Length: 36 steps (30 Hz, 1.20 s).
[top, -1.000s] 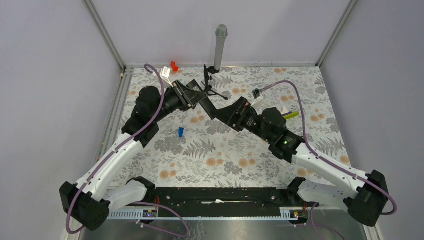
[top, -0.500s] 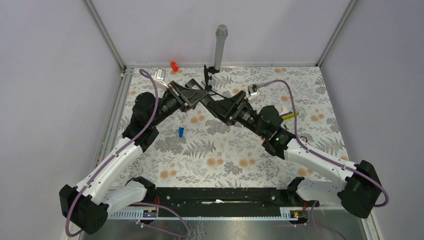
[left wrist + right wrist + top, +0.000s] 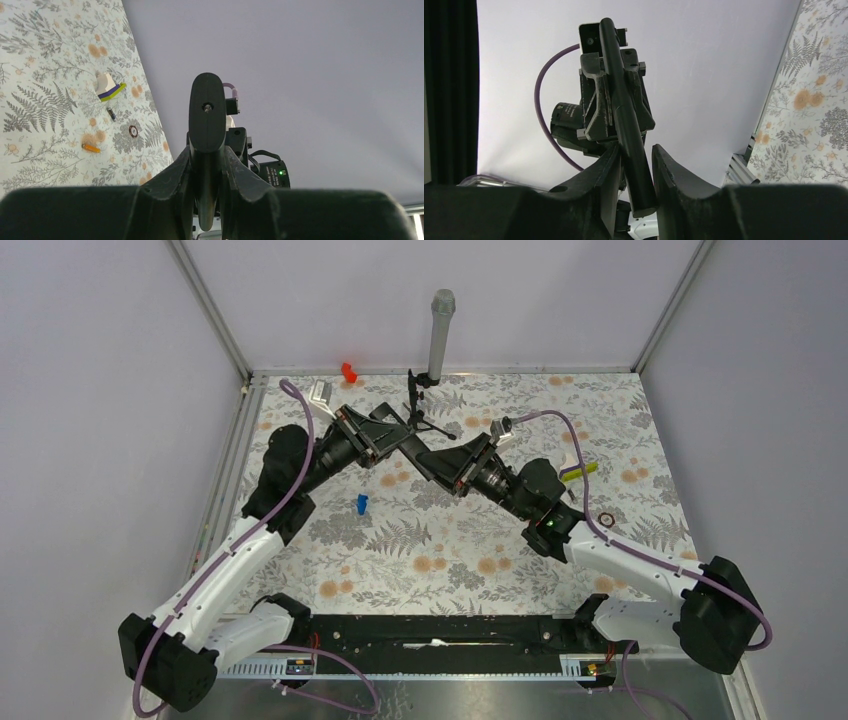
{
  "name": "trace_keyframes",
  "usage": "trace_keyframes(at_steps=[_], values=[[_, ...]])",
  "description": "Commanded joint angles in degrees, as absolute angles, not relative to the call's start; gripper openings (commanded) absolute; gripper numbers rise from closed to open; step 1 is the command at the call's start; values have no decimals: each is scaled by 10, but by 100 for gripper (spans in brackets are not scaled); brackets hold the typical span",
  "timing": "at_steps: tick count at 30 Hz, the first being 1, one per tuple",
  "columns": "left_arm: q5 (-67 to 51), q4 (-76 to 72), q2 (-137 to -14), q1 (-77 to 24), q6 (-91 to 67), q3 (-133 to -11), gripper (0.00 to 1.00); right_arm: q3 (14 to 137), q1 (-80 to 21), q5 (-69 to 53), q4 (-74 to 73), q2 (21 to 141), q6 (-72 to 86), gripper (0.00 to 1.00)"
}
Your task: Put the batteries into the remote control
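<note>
One blue piece lies near the remote control.

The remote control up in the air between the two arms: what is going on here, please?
The left gripper is shut on one end of the remote control and holds it above the table. The right gripper has its fingers on both sides of the other end, very near it; whether they already clamp it, I cannot tell. One orange battery lies on the table, not yet loaded.
</note>
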<state>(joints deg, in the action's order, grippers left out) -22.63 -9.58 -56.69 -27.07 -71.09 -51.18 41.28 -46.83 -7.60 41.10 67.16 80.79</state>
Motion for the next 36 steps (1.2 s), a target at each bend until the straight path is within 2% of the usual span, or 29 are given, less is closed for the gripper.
trace_keyframes(at_steps=[1, 16, 17, 20, 22, 24, 30, 36], values=[[-245, -184, -541, -257, -760, -543, 0, 382, -464, -88, 411, 673, 815, 35], [-256, -237, -543, -217, -899, -521, 0, 360, -465, -120, 473, 648, 667, 32], [-261, -235, -545, -217, -895, -524, 0, 360, -464, -124, 481, 648, 667, 36], [-272, -224, -553, -218, -888, -527, 0, 387, -464, -136, 465, 662, 671, 60], [-279, -226, -556, -219, -888, -521, 0, 429, -464, -144, 413, 684, 668, 68], [-286, -225, -558, -219, -886, -517, 0, 469, -463, -152, 390, 716, 665, 73], [-302, -231, -563, -219, -885, -512, 0, 484, -458, -169, 467, 763, 706, 83], [-306, -227, -565, -219, -878, -506, 0, 483, -452, -165, 487, 760, 715, 87]])
